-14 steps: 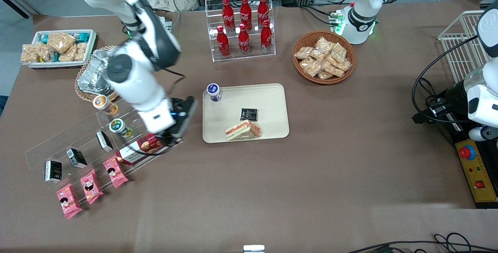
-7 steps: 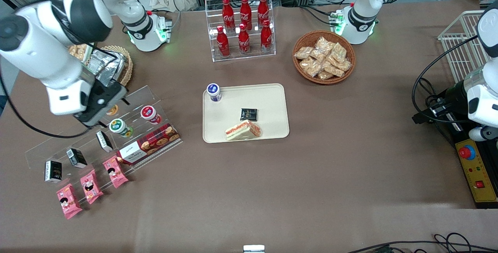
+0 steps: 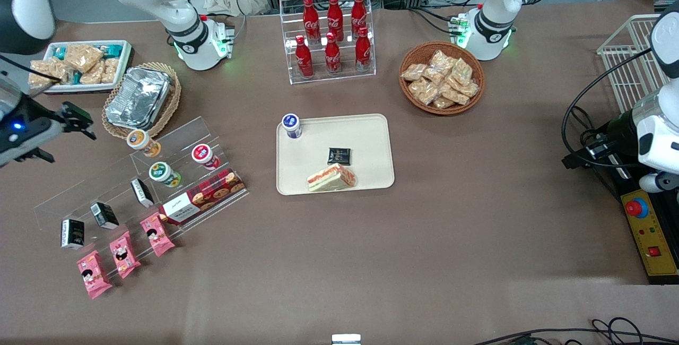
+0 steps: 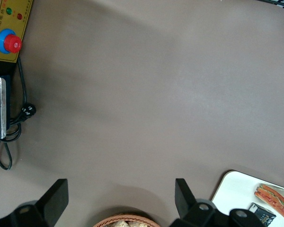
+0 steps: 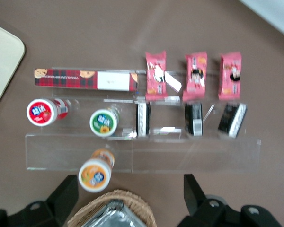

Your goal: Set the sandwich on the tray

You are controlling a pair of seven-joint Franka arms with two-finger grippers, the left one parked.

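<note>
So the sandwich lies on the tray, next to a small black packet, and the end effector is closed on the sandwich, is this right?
Not quite. The sandwich does lie on the tray, next to the small black packet. But the end effector is not on it: the front view shows it open and empty, toward the working arm's end of the table, near the foil container.

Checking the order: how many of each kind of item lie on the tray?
Sandwich: 1
Black packet: 1
Blue-lidded cup: 1
Total on the tray: 3
Tool: open, empty, near the foil container.
</note>
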